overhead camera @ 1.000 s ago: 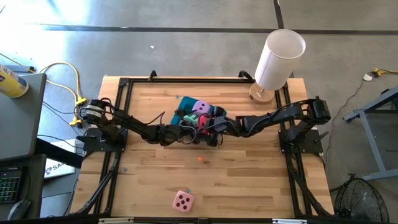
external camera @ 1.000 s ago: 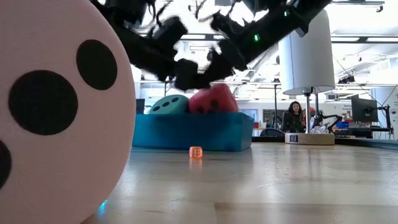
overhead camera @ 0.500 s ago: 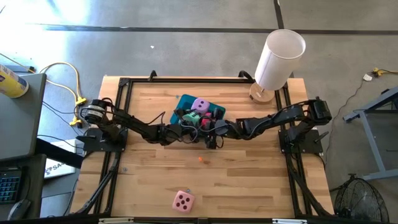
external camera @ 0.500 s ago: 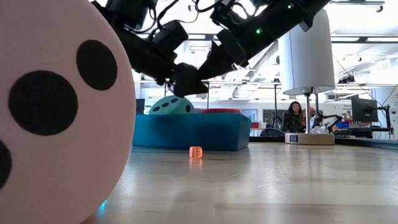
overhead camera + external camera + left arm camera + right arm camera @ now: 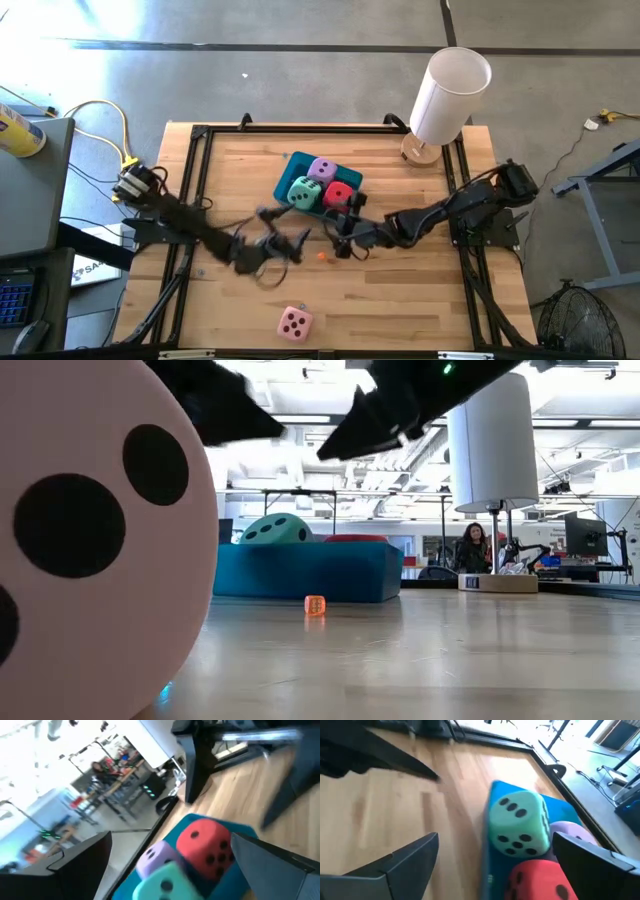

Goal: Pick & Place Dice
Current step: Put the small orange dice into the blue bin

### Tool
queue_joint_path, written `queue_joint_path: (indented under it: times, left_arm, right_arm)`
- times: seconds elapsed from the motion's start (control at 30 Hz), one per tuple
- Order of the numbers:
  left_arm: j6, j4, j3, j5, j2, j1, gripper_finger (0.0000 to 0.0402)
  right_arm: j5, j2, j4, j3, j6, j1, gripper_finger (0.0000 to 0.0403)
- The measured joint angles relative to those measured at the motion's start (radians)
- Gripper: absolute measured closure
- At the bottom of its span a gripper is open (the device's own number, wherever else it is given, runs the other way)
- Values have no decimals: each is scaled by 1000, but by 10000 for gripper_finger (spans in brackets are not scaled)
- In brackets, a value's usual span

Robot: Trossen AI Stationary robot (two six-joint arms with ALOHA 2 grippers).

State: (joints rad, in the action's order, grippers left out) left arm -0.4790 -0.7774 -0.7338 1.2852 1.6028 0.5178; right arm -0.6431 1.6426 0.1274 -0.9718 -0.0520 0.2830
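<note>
3 dice, mint green (image 5: 301, 190), lilac (image 5: 322, 170) and red (image 5: 339, 194), are sitting in the teal tray (image 5: 292, 163); the pink die (image 5: 294, 322) is lying alone near the tabletop's (image 5: 420, 300) front edge. Both claws, left (image 5: 285, 243) and right (image 5: 345, 240), are hanging wide and empty; that light, squashy cube looks best pinched across 2 opposite faces.

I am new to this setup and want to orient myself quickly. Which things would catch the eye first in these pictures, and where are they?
Three dice, the mint green die, lilac die and red die, sit packed in the teal tray at the table's middle rear. The pink die lies alone at the front edge, filling the low view's left side. Both arms reach toward the centre, the left gripper and right gripper open, just in front of the tray.
</note>
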Motion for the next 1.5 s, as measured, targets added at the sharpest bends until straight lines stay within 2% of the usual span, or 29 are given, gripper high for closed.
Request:
queue_joint_path:
  times: [0.1,0.17,0.27,0.37,0.5,0.57,0.63,0.73,0.8,0.93,1.13,1.33,1.5]
  left_arm:
    - [2,1,0,150,-1,124,2]
    - [16,1,0,197,-1,203,2]
    - [73,-10,0,223,-1,308,2]
    - [155,-27,-1,212,-2,387,2]
    - [294,-30,-1,52,-2,453,2]
    - [313,-29,-1,-35,-2,468,2]
    - [318,-29,-1,-67,-2,467,2]
    - [340,-23,-1,-46,-2,449,2]
    - [403,7,-1,-74,-3,435,2]
    - [530,173,-1,-206,-40,399,2]
    - [772,435,-1,-430,-124,302,2]
    - [810,466,-2,-615,-132,233,2]
    - [810,467,-2,-643,-132,221,2]
  right_arm:
    - [-17,-2,0,0,-47,56,21]
    - [-8,-2,-3,1,-92,88,20]
    - [17,-2,-18,1,-179,123,20]
    - [110,-1,-54,1,-233,140,20]
    - [238,6,-64,2,-284,152,20]
    - [295,23,-52,2,-307,155,20]
    - [324,41,-47,3,-313,162,20]
    - [305,83,-46,2,-310,165,20]
    - [263,120,-73,4,-309,165,20]
    - [252,182,-64,4,-310,146,21]
    - [309,213,-7,4,-274,115,21]
    - [326,213,6,2,-239,93,21]
    - [329,249,45,2,-222,83,21]
